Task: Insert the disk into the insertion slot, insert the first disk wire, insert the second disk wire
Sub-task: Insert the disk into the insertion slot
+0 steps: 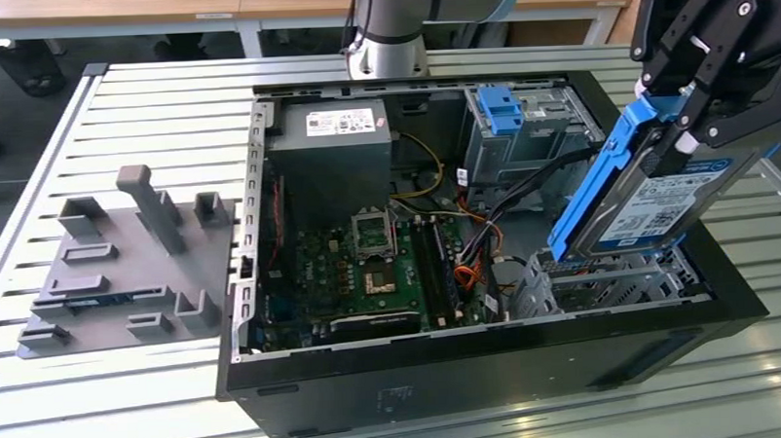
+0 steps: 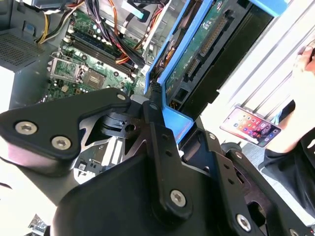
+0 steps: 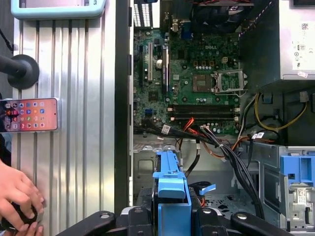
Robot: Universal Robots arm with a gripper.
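Note:
In the exterior view my gripper (image 1: pixel 683 121) is shut on the disk (image 1: pixel 661 208), a silver-grey drive with a white label in a blue carrier frame. The disk hangs steeply tilted, its lower end just above the insertion slot (image 1: pixel 614 287), the low perforated metal cage at the front of the open computer case, on the exterior view's right. The first wrist view shows the carrier's blue edge (image 3: pixel 171 194) between my fingers, over the cage (image 3: pixel 143 164). The second wrist view shows the disk's green circuit side (image 2: pixel 197 46). Loose black and orange wires (image 3: pixel 224 145) lie beside the slot.
A taller grey cage with a blue latch (image 1: pixel 507 113) stands behind the slot. The motherboard (image 1: pixel 366 264) and power supply (image 1: pixel 330 153) take up the rest of the case. A grey fixture (image 1: pixel 126 257) sits on the slatted table. A phone (image 3: pixel 29 115) and a person's hand (image 3: pixel 17 196) are beside the case.

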